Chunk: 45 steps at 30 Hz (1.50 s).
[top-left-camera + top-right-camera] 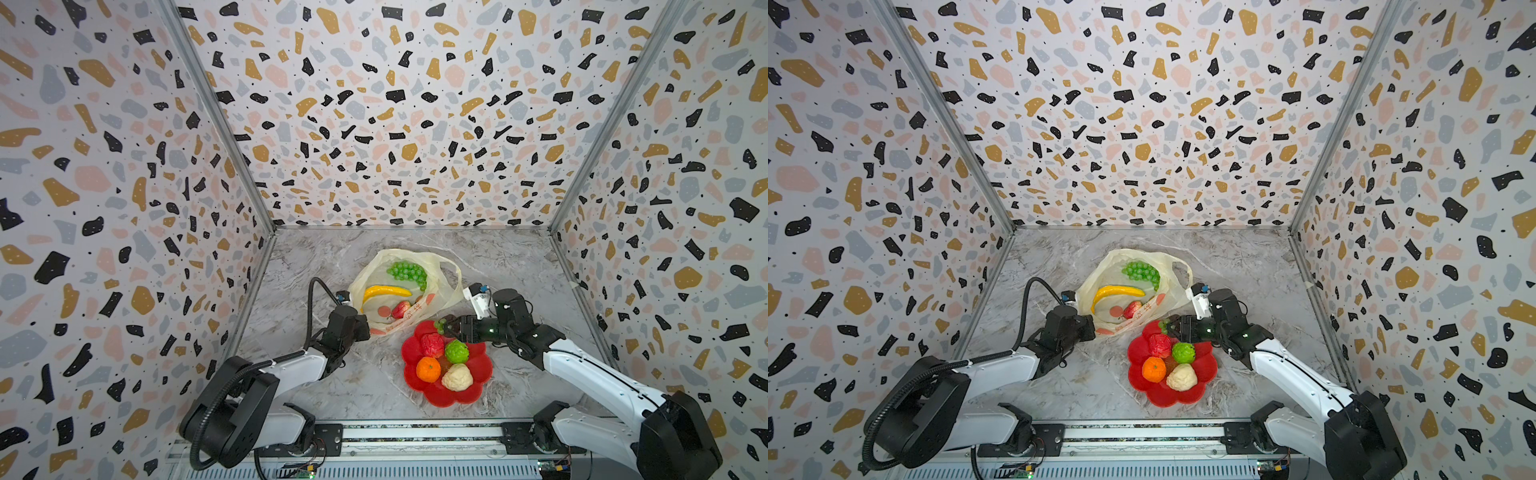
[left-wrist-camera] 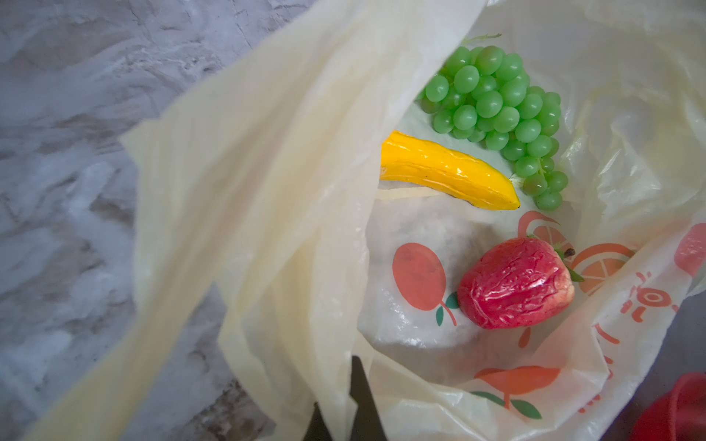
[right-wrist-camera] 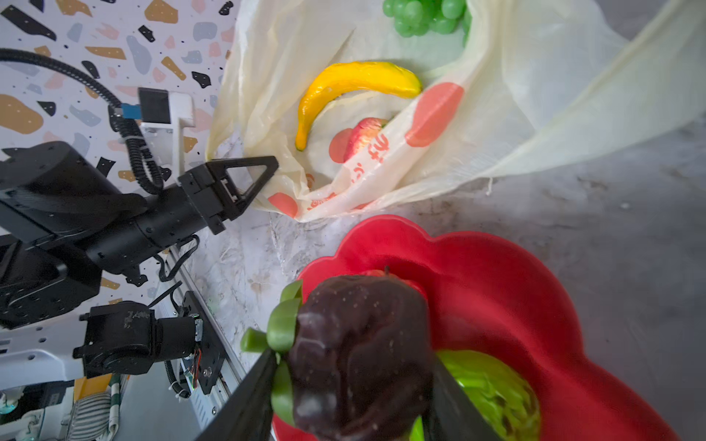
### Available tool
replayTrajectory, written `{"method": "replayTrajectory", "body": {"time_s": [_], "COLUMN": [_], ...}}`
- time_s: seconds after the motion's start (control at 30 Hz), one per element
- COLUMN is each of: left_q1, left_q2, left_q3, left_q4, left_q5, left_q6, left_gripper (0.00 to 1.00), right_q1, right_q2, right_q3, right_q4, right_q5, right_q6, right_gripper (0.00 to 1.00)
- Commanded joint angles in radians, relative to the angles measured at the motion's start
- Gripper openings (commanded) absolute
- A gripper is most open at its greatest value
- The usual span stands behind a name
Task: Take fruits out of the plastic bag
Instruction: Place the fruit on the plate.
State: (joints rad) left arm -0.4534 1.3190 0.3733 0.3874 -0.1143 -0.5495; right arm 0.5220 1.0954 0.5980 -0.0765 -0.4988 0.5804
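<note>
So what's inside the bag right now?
Grapes, a banana and a strawberry lie in the bag. Folded film along its sides covers part of the inside, so anything under those folds cannot be seen.

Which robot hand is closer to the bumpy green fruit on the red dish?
Right. The right gripper, holding the dark brown fruit, hovers over the red dish just beyond the green fruit. The left gripper pinches the plastic bag, off the dish.
</note>
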Motion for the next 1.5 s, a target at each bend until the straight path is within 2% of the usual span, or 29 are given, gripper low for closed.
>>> {"method": "replayTrajectory", "body": {"time_s": [0.0,0.3,0.7,1.0,1.3,1.4,1.47], "left_q1": [0.005,0.005,0.005,0.005,0.005,0.005,0.005], "left_q2": [-0.001,0.006,0.006,0.015,0.010,0.013,0.012], "left_q3": [0.020,0.022,0.021,0.024,0.022,0.022,0.022], "left_q4": [0.027,0.031,0.028,0.036,0.034,0.034,0.034], "left_q5": [-0.002,0.004,-0.001,0.009,0.005,0.006,0.005], "left_q6": [0.011,0.008,0.010,0.006,0.006,0.006,0.006], "left_gripper": [0.02,0.02,0.02,0.02,0.02,0.02,0.02], "right_q1": [-0.005,-0.015,-0.175,-0.176,-0.121,-0.085,-0.074], "right_q2": [-0.045,-0.148,-0.273,-0.409,-0.397,-0.381,-0.378], "right_q3": [-0.022,-0.079,-0.141,-0.222,-0.279,-0.269,-0.262], "right_q4": [-0.028,-0.096,-0.239,-0.322,-0.259,-0.253,-0.263], "right_q5": [-0.034,-0.003,-0.054,-0.058,-0.065,-0.041,-0.025], "right_q6": [0.031,0.045,0.064,0.135,0.161,0.167,0.164], "right_gripper": [0.48,0.48,0.47,0.47,0.48,0.51,0.60]}}
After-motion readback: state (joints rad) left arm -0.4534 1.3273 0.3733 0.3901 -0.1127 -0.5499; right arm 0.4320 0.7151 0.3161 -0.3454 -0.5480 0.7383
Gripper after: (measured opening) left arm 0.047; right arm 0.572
